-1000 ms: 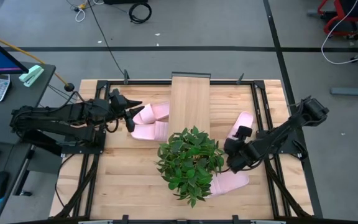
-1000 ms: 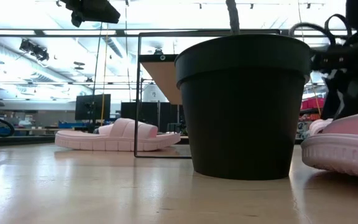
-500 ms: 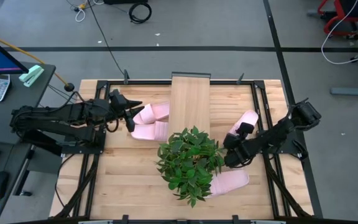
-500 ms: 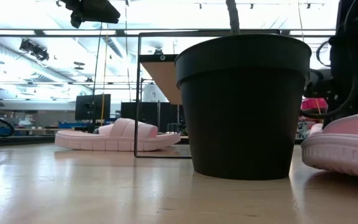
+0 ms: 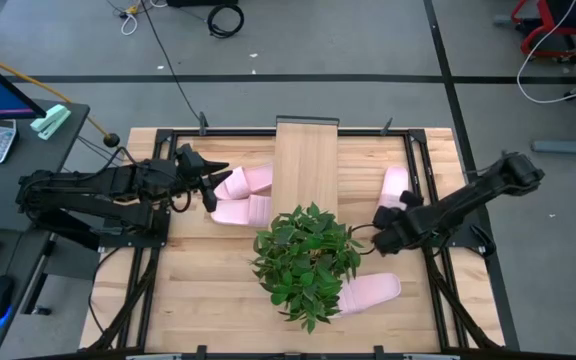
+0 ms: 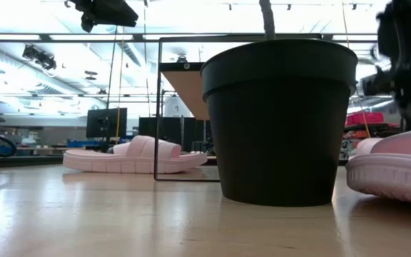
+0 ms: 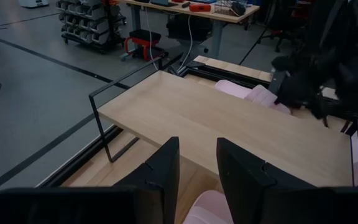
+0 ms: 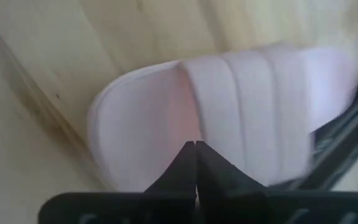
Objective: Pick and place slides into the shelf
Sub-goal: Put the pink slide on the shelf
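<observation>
While your right gripper hovers with fingers pressed together, empty, near the right-hand slide, your left gripper hovers part open, empty, left of the shelf. Nothing lies on the shelf.

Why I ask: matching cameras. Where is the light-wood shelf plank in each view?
High view: light-wood shelf plank, top centre, behind the green plant.
Low view: raised, left of black pot.
Left wrist view: across the middle.
Right wrist view: not in it.
Shared landmark: pale pink foam slides.
</observation>
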`<state>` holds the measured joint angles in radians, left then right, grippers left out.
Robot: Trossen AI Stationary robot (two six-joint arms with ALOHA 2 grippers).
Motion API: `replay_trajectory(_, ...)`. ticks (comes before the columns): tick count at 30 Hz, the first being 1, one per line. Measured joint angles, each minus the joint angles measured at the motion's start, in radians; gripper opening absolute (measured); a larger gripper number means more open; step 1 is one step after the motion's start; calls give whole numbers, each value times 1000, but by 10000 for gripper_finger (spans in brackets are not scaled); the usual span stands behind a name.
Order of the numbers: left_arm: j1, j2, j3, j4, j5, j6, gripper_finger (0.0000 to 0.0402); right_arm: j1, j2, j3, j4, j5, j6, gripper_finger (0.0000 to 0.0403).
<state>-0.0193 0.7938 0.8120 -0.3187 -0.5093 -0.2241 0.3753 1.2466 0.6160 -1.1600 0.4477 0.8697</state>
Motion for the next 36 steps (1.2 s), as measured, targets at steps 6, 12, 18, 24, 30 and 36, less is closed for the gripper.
replay_trajectory(6, 0, 0, 0, -2, 0, -1, 110, 0, -125, 204, -206, 82, -111, 2)
replay_trajectory(12, -2, 0, 0, -1, 1, -20, 114, -1, -154, 486, -315, 169, -247, 1)
replay_trajectory(18, -2, 0, 0, -1, 1, -27, 111, -44, -154, 653, -408, 187, -274, 0)
replay_trajectory(24, -2, 0, 0, -1, 1, -26, 113, -185, -194, 657, -413, 166, -228, 4)
replay_trajectory(30, -2, 0, 0, 0, 2, -26, 111, -409, -247, 642, -412, 41, -267, 22)
replay_trajectory(36, -2, 0, 0, -1, 2, -26, 113, -555, -264, 642, -411, -131, -367, 43)
